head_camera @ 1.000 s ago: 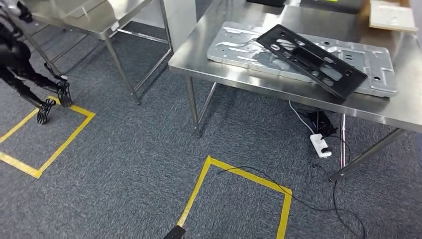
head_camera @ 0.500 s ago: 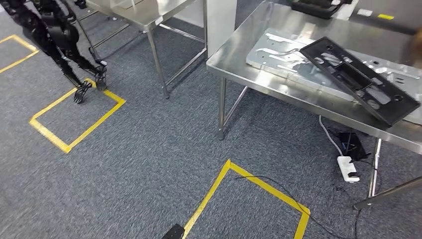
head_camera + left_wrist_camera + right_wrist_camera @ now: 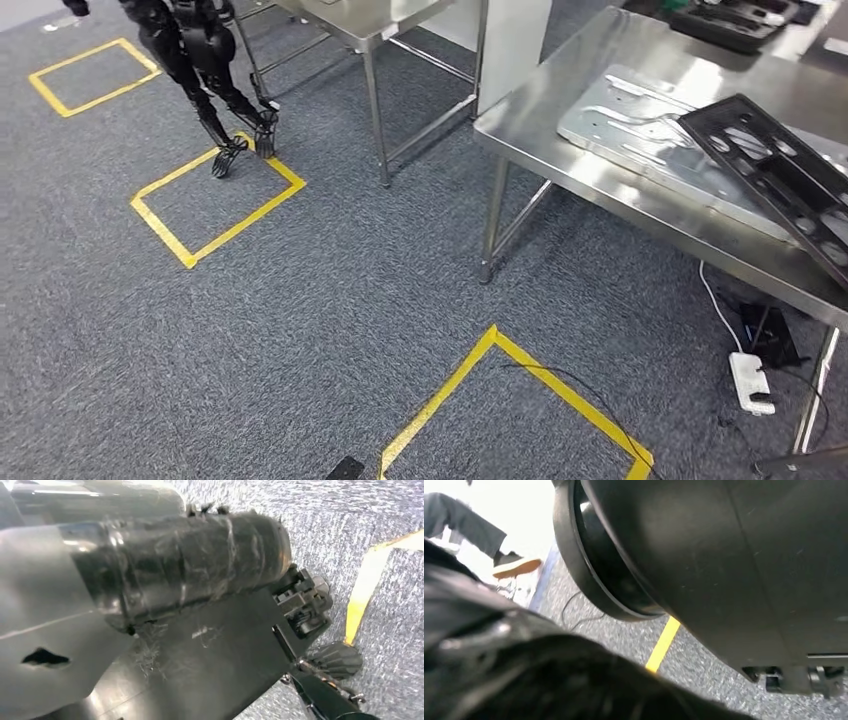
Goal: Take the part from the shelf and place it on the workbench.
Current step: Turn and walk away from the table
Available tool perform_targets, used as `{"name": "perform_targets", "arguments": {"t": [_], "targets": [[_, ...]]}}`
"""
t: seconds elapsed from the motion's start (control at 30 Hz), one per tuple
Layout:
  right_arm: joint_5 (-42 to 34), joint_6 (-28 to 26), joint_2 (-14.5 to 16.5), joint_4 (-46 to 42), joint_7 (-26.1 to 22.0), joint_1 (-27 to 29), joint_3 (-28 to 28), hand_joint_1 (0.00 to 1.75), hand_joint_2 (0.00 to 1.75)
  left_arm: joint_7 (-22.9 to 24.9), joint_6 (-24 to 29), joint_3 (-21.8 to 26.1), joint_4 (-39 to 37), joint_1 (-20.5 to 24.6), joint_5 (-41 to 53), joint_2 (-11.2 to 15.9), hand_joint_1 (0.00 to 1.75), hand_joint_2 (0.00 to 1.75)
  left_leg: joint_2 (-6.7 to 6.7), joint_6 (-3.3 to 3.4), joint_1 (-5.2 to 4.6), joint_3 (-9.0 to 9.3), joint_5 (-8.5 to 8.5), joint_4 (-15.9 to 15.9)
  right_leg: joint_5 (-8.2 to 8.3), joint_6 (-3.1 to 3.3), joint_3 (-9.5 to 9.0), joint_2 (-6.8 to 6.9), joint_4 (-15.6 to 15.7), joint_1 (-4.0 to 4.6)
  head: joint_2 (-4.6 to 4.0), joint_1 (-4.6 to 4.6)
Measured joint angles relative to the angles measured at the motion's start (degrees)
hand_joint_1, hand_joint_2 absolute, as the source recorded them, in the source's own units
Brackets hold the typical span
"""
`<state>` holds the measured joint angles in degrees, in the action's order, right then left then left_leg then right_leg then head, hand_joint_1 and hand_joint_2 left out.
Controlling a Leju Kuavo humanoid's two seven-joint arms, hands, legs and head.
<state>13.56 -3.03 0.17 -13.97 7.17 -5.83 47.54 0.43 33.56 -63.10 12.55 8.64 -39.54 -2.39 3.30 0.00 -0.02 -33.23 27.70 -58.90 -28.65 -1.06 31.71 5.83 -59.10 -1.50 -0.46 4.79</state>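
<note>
Currently walking, shelf unseen | black part (image 3: 775,180) lies tilted on a metal plate (image 3: 640,135) on the counter (image 3: 560,120) | hands: cannot tell either's state | risk: I trip on floor cable (image 3: 590,395) or clip another robot (image 3: 200,60).

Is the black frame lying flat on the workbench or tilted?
Tilted: the black frame rests across the silver plate on the workbench, one end raised.
</note>
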Motion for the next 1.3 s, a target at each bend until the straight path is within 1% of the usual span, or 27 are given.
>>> {"name": "perform_targets", "arguments": {"t": [0.03, 0.1, 0.13, 0.17, 0.23, 0.27, 0.3, 0.33, 0.37, 0.4, 0.47, 0.5, 0.53, 0.6, 0.63, 0.67, 0.73, 0.8, 0.83, 0.87, 0.93, 1.0, 1.03, 1.13, 1.2, 1.27, 1.3], "targets": [[0.15, 0.25, 0.01, 0.01, -0.17, -0.04, 0.15, 0.00, 0.00, -0.09, 0.39, 0.16, 0.00, -0.14, -0.29, -0.05, 0.00, 0.00, 0.03, 0.32, -0.22, 0.02, 0.13, 0.26, 0.03, -0.34, -0.21, 0.42, 0.26, 0.09, 0.00, -0.02], [0.49, 0.66, 0.11, -0.03, -0.54, -0.16, 0.72, 0.00, 0.00, -0.39, 1.17, 0.68, 0.00, -0.58, -0.88, -0.14, 0.00, 0.00, -1.04, 1.00, -0.20, 0.07, -0.15, 0.64, -0.01, -1.08, -0.63, 1.18, 0.66, 0.11, 0.00, -0.02], [0.72, 0.78, 0.16, -0.06, -0.66, -0.25, 1.04, 0.00, 0.00, -0.60, 1.51, 0.98, 0.00, -0.79, -1.12, -0.21, 0.00, 0.00, -1.65, 1.34, -0.07, 0.28, -0.31, 0.94, -0.40, -1.40, -0.71, 0.54, 0.41, 0.04, 0.00, -0.10], [0.94, 0.85, 0.21, -0.09, -0.70, -0.33, 1.33, 0.00, 0.00, -0.76, 1.77, 1.29, 0.00, -0.90, -1.35, -0.28, 0.00, 0.00, -2.24, 1.78, 0.07, 0.54, -0.52, 1.27, -1.39, -1.59, -0.25, -0.74, -0.96, -0.02, 0.00, -0.22], [1.32, 0.96, 0.23, -0.10, -0.74, -0.37, 1.91, 0.00, 0.00, -0.96, 2.09, 1.91, 0.00, -0.98, -1.70, -0.44, 0.00, 0.00, -3.48, 2.47, 0.16, 0.93, -0.77, 1.57, -4.63, -1.65, 2.68, -4.08, -7.34, -0.09, 0.00, -0.61], [1.50, 1.03, 0.24, -0.09, -0.76, -0.32, 2.28, 0.00, 0.00, -0.96, 2.16, 2.23, 0.00, -1.05, -1.91, -0.48, 0.00, 0.00, -4.17, 2.71, 0.07, 0.94, -0.78, 1.54, -6.19, -1.57, 4.84, -4.96, -11.49, 0.01, 0.00, -0.73], [1.71, 1.13, 0.24, -0.09, -0.80, -0.21, 2.66, 0.00, 0.00, -0.97, 2.17, 2.49, 0.00, -1.18, -2.09, -0.52, 0.00, 0.00, -4.98, 2.82, -0.04, 0.96, -0.74, 1.50, -6.91, -1.53, 6.67, -5.33, -14.66, 0.12, 0.00, -0.81], [1.91, 1.22, 0.24, -0.09, -0.84, -0.12, 3.02, 0.00, 0.00, -0.99, 2.13, 2.75, 0.00, -1.35, -2.27, -0.55, 0.00, 0.00, -5.83, 2.89, -0.15, 1.01, -0.70, 1.44, -6.70, -1.46, 7.82, -5.52, -16.26, 0.25, 0.00, -0.83], [2.08, 1.36, 0.26, -0.09, -0.88, -0.10, 3.38, 0.00, 0.00, -1.08, 1.99, 3.06, 0.00, -1.55, -2.53, -0.57, 0.00, 0.00, -6.77, 2.92, -0.25, 1.08, -0.65, 1.35, -5.17, -1.31, 7.80, -5.73, -15.26, 0.34, 0.00, -0.82], [2.25, 1.55, 0.28, -0.10, -0.92, -0.11, 3.75, 0.00, 0.00, -1.21, 1.84, 3.39, 0.00, -1.73, -2.83, -0.58, 0.00, 0.00, -7.73, 2.91, -0.30, 1.15, -0.56, 1.21, -2.82, -1.08, 6.75, -6.33, -12.10, 0.39, 0.00, -0.84], [2.68, 1.80, 0.33, -0.08, -0.76, -0.21, 4.53, 0.00, 0.00, -1.62, 1.63, 4.02, 0.00, -1.95, -3.57, -0.63, 0.00, 0.00, -9.54, 2.69, -0.38, 1.00, -0.23, 0.68, 0.92, -0.45, 3.74, -9.31, -4.19, 0.29, 0.00, -0.81], [2.96, 1.86, 0.40, -0.06, -0.57, -0.22, 4.92, 0.00, 0.00, -1.81, 1.66, 4.35, 0.00, -2.00, -3.92, -0.66, 0.00, 0.00, -10.30, 2.45, -0.32, 0.74, -0.10, 0.44, 1.59, -0.26, 2.71, -10.53, -1.70, 0.29, 0.00, -0.80], [3.25, 1.85, 0.57, -0.04, -0.25, -0.23, 5.29, 0.00, 0.00, -1.97, 1.70, 4.63, 0.00, -2.10, -4.24, -0.67, 0.00, 0.00, -10.98, 2.13, -0.22, 0.37, -0.01, 0.32, 1.49, -0.10, 2.23, -11.20, -0.63, 0.34, 0.00, -0.79], [3.76, 1.96, 1.20, -0.05, 0.49, -0.36, 6.01, 0.00, 0.00, -2.18, 1.82, 5.20, -0.01, -2.46, -4.79, -0.56, 0.00, 0.00, -12.01, 1.39, -0.01, -0.08, -0.04, 0.44, 1.45, 0.22, 1.84, -10.13, -0.11, 0.36, 0.00, -0.77], [3.99, 2.03, 1.59, -0.08, 0.84, -0.44, 6.33, 0.00, 0.00, -2.25, 1.89, 5.42, -0.01, -2.67, -5.06, -0.49, 0.00, 0.00, -11.21, 1.01, -0.08, -0.22, 0.14, 0.23, 1.54, 0.50, 1.56, -9.43, 0.24, 0.22, 0.00, -0.67], [4.21, 2.15, 1.99, -0.10, 1.10, -0.51, 6.63, 0.00, 0.00, -2.27, 1.98, 5.66, -0.02, -2.81, -5.34, -0.42, 0.00, 0.00, -9.73, 0.65, -0.16, -0.60, 0.76, -0.69, 1.62, 0.84, 1.24, -8.66, 0.61, 0.03, 0.00, -0.41], [4.72, 2.55, 2.66, -0.11, 1.46, -0.54, 7.21, 0.00, 0.00, -2.30, 2.23, 6.17, -0.02, -2.77, -6.03, -0.37, 0.00, 0.00, -5.85, -0.09, -0.16, -3.16, 3.70, -5.98, 1.54, 1.32, 0.69, -6.88, 1.04, -0.11, 0.00, 0.09], [5.23, 2.97, 2.98, -0.09, 1.65, -0.47, 7.73, 0.00, 0.00, -2.40, 2.41, 6.67, -0.02, -2.64, -6.82, -0.34, 0.00, 0.00, -4.39, -0.74, 0.26, -6.96, 6.63, -13.01, 1.21, 1.44, 0.42, -4.86, 1.07, -0.11, 0.00, 0.25], [5.47, 3.06, 3.03, -0.08, 1.69, -0.44, 7.96, 0.00, 0.00, -2.49, 2.45, 6.87, -0.02, -2.67, -7.25, -0.32, 0.00, 0.00, -4.12, -1.00, 0.49, -7.90, 6.74, -14.60, 1.01, 1.36, 0.26, -3.90, 1.06, -0.15, 0.00, 0.25], [5.69, 3.09, 3.09, -0.07, 1.72, -0.46, 8.16, 0.00, 0.00, -2.58, 2.46, 7.09, -0.02, -2.76, -7.67, -0.28, 0.00, 0.00, -3.88, -1.23, 0.72, -7.75, 5.75, -14.11, 0.82, 1.25, 0.06, -3.03, 1.05, -0.22, 0.00, 0.24], [6.11, 3.11, 3.35, -0.06, 1.62, -0.59, 8.47, 0.00, 0.00, -2.72, 2.46, 7.63, -0.04, -2.94, -8.46, -0.14, 0.00, 0.00, -2.56, -1.49, 1.05, -4.32, 1.65, -7.31, 0.38, 0.81, -0.55, -1.64, 1.04, -0.39, 0.00, 0.25], [6.44, 3.13, 3.64, -0.06, 1.45, -0.74, 8.79, 0.00, 0.00, -2.77, 2.40, 8.03, -0.07, -3.03, -9.23, -0.01, 0.00, 0.00, -0.68, -1.19, 0.75, -0.93, -0.83, -0.87, -0.10, 0.11, -1.13, -0.67, 1.04, -0.23, 0.00, 0.26], [6.61, 3.14, 3.74, -0.06, 1.40, -0.80, 8.94, 0.00, 0.00, -2.80, 2.35, 8.15, -0.08, -3.05, -9.61, 0.03, 0.00, 0.00, -0.22, -0.82, 0.54, -0.28, -1.06, 0.47, -0.28, -0.24, -1.35, -0.25, 1.06, -0.04, 0.00, 0.23], [7.14, 3.39, 3.97, -0.08, 1.38, -1.01, 9.38, 0.00, 0.00, -2.85, 2.15, 8.92, -0.09, -3.24, -10.44, 0.08, 0.00, 0.00, -1.56, 0.45, 0.39, -0.33, -0.83, 0.73, -0.68, -1.19, -1.91, 0.84, 1.35, 0.07, 0.00, 0.14], [7.49, 3.66, 4.06, -0.09, 1.38, -1.15, 9.67, 0.00, 0.00, -2.85, 2.06, 9.45, -0.09, -3.34, -10.75, 0.08, 0.00, 0.00, -2.63, 1.19, 0.58, 0.09, -0.89, 1.06, -2.34, -1.66, -1.33, -0.89, -0.70, -0.17, 0.00, -0.13], [7.93, 4.03, 4.10, -0.08, 1.38, -1.18, 9.87, 0.00, 0.00, -2.88, 2.03, 9.85, -0.09, -3.29, -10.93, 0.00, 0.00, 0.00, -3.79, 1.75, 0.57, 0.41, -0.86, 1.21, -5.78, -1.58, 2.02, -3.94, -7.82, -0.12, 0.00, -0.59], [8.20, 4.23, 4.10, -0.08, 1.36, -1.15, 9.97, 0.00, 0.00, -2.93, 2.03, 10.08, -0.09, -3.26, -11.07, -0.07, 0.00, 0.00, -4.50, 1.95, 0.46, 0.44, -0.80, 1.18, -7.19, -1.40, 4.27, -4.77, -11.96, 0.05, 0.00, -0.72]]}}
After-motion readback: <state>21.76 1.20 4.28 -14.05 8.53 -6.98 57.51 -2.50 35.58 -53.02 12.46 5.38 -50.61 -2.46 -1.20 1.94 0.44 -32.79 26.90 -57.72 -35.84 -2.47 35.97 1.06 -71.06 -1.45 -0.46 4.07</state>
